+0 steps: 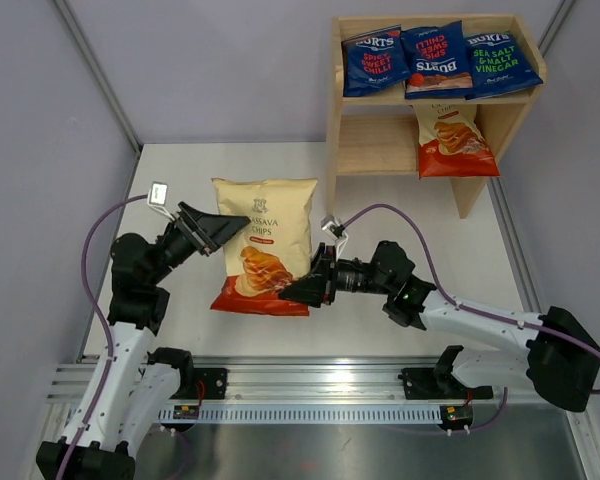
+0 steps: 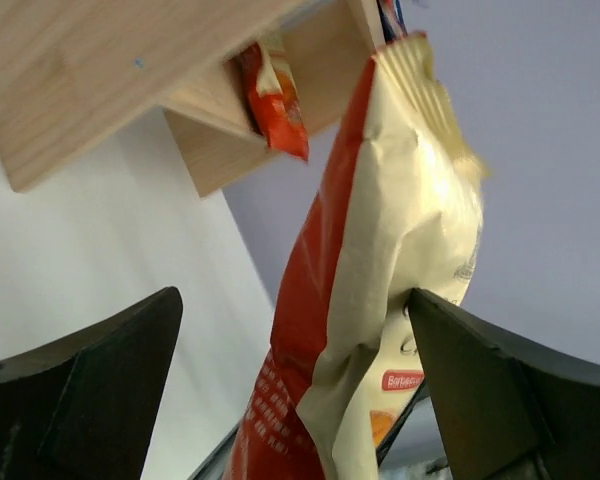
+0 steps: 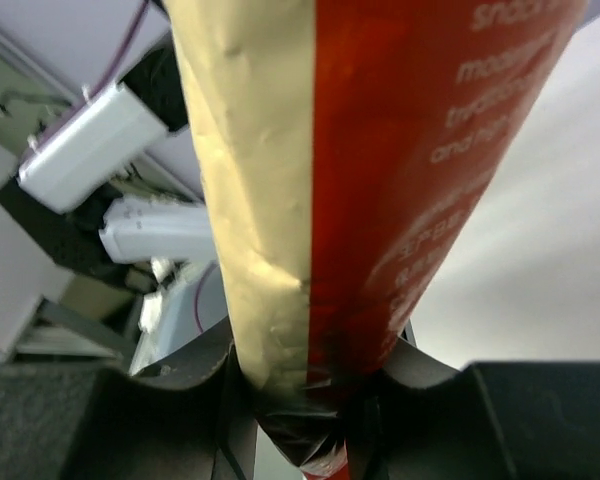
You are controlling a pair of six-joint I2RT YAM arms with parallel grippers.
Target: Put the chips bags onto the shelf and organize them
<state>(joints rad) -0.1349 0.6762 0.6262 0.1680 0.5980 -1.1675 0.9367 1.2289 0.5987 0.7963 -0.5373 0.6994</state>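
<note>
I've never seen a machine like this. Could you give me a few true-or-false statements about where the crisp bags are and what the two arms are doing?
1. Three blue bags lie on the top tier of the shelf. True.
2. The lower tier holds nothing. False: one cream and red bag lies there.
3. The right arm's jaws pinch the cream bag between the arms low on its right side edge. True.
4. The left arm's jaws are clamped on that bag. False: they stand wide open around its left side.
</note>
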